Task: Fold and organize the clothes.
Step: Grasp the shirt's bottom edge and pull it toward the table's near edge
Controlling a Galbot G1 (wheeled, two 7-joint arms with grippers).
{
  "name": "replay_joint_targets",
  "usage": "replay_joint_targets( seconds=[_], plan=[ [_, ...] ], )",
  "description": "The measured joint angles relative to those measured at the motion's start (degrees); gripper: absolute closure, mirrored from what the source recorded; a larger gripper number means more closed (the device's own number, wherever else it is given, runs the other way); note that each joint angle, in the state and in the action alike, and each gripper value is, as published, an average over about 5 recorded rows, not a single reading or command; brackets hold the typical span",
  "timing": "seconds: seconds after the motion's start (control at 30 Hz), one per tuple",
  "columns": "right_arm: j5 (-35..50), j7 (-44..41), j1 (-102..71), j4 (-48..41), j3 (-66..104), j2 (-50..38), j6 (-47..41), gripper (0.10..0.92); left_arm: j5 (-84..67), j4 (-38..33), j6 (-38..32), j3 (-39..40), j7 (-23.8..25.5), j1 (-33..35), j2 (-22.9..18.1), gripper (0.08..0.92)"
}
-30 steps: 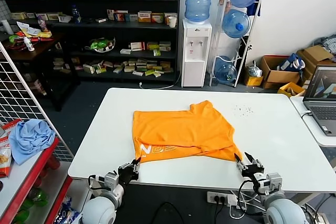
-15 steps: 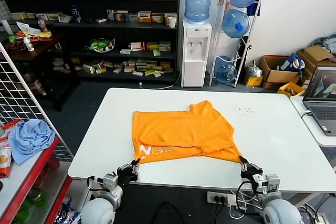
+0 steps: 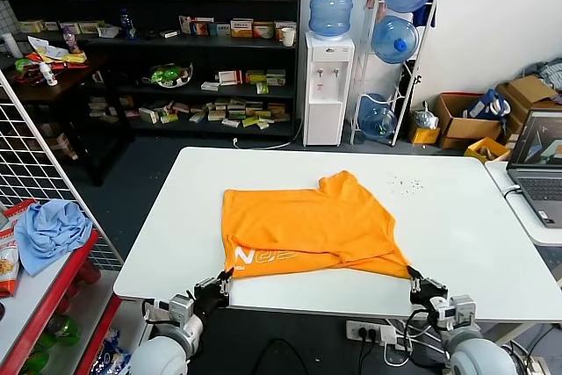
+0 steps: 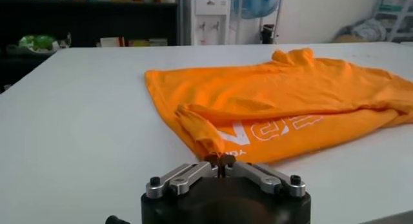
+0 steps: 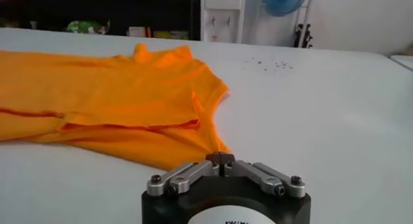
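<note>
Versus 1 s ago: the right gripper (image 3: 414,279) has been closed — its fingers were spread at the near right corner of the orange T-shirt (image 3: 307,224) then, and are now pinched together on that corner. The corner has been drawn slightly toward the near table edge, and the hem is stretched a little flatter. The left gripper (image 3: 226,277) is unchanged — clamped on the near left corner, beside the white lettering (image 3: 268,257).

Both arms are seen low at the near edge of the white table (image 3: 457,217), wrists below the tabletop line, fingers pointed up and forward at the hem.

In the left wrist view the fingertips (image 4: 220,159) are shut on a bunched fold of orange fabric (image 4: 284,106). In the right wrist view the tips (image 5: 220,158) are closed at the pointed hem corner; the fabric (image 5: 116,96) between them is probably thin, barely visible there.

The shirt is spread across the table centre, partly folded, lettering toward the robot. The light blue cloth (image 3: 51,227) is left on the red shelf at far left.
</note>
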Motion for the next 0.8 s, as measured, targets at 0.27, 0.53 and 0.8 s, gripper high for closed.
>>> replay_joint_targets(
  seconds=[0.27, 0.53, 0.8],
  plan=[
    [-2.3, 0.36, -6.8, 5.76, 2.08, -2.09, -1.57, 0.9, -0.27, -3.01, -0.22, -0.99, 0.24, 2.18, 2.89, 0.893],
    [-3.82, 0.92, -12.96, 10.68, 3.63, -2.46, -2.43, 0.895, 0.15, -5.46, 0.38, -0.98, -0.02, 4.51, 4.63, 0.893],
    [-3.86, 1.85, -16.18, 14.98, 5.06, -3.06, -3.27, 0.718, 0.42, -7.24, 1.48, -1.56, -0.77, 5.07, 5.35, 0.741]
  ],
)
